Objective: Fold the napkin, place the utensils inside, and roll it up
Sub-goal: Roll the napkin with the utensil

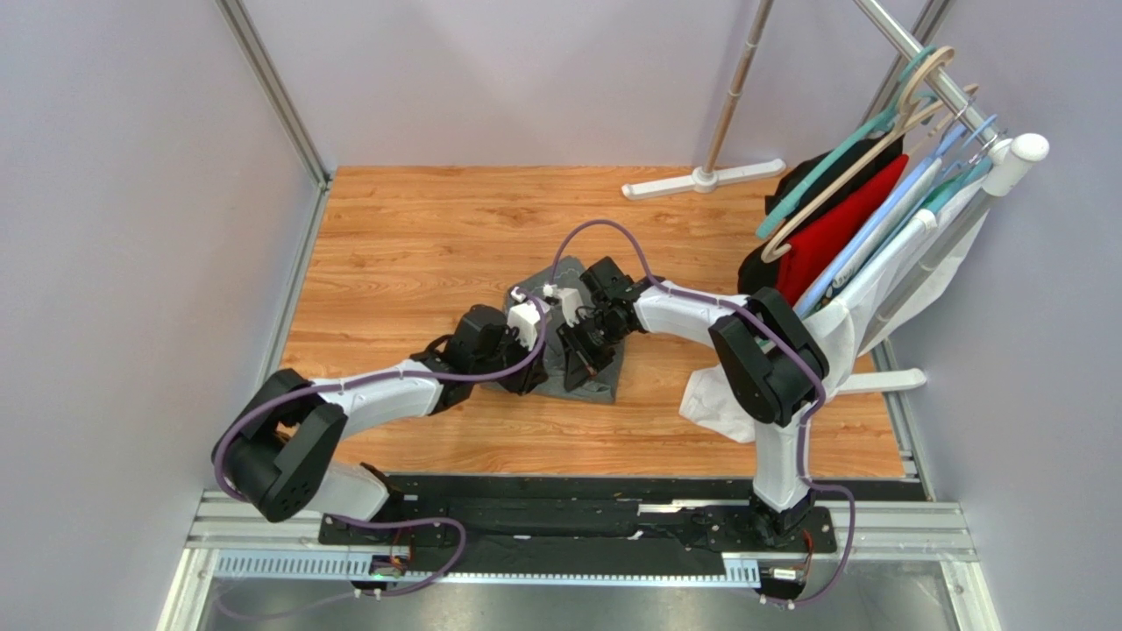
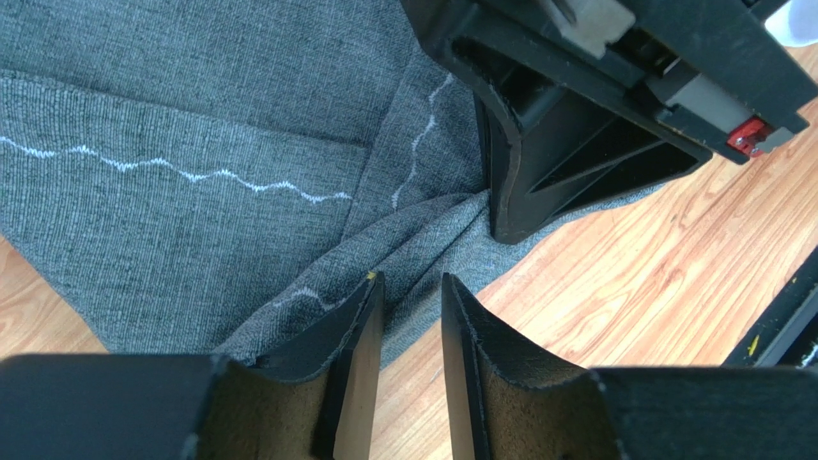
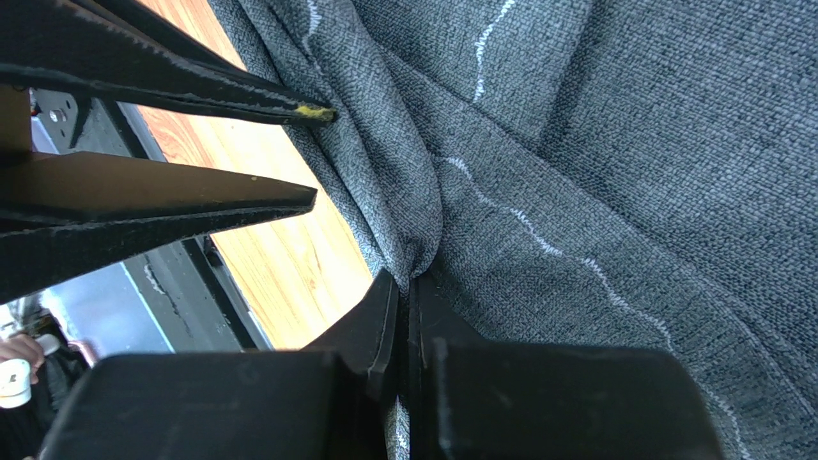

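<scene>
text: none legible | labels: none | brands: none | numbers: none | signs: none

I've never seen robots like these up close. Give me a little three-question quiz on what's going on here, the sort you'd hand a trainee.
1. True or false: the right gripper is shut on a fold of the napkin.
2. What does the napkin lie on? A) a wood-grain table; B) a glass sheet; C) a metal tray.
3. Fill the gap: the left gripper has its jaws ____, with a gap showing between them at the napkin's edge.
Key: 1 true; 2 A; 3 open.
</scene>
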`<move>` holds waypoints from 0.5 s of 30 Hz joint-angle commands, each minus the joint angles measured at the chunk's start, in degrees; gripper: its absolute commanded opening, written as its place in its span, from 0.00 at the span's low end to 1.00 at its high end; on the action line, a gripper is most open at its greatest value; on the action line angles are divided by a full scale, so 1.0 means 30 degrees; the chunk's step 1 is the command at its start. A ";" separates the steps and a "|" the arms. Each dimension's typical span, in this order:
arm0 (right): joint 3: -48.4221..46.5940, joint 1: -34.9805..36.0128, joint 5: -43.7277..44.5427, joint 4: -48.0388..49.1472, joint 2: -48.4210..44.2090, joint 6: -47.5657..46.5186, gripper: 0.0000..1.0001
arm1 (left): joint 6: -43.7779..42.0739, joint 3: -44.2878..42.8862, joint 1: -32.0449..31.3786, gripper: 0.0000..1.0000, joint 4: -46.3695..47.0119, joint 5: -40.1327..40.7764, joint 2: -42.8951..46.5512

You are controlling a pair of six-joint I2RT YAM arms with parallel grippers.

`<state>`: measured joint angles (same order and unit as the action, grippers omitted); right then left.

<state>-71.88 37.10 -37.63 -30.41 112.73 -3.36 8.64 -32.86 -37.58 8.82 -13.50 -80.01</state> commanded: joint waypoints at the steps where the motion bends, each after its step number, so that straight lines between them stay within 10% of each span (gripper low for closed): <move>1: -0.0357 -0.0209 0.0911 0.0031 0.0949 -0.0025 0.00 | 0.0019 0.0053 -0.0333 0.37 0.1100 0.0280 0.1440; 15: -0.0299 -0.0648 0.1029 -0.0028 0.1653 0.0649 0.00 | 0.1978 0.0612 -0.0949 0.29 0.0838 -0.0687 0.0745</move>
<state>-72.82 35.77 -40.01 -31.05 114.45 -1.26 10.41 -30.09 -40.18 11.99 -13.93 -73.56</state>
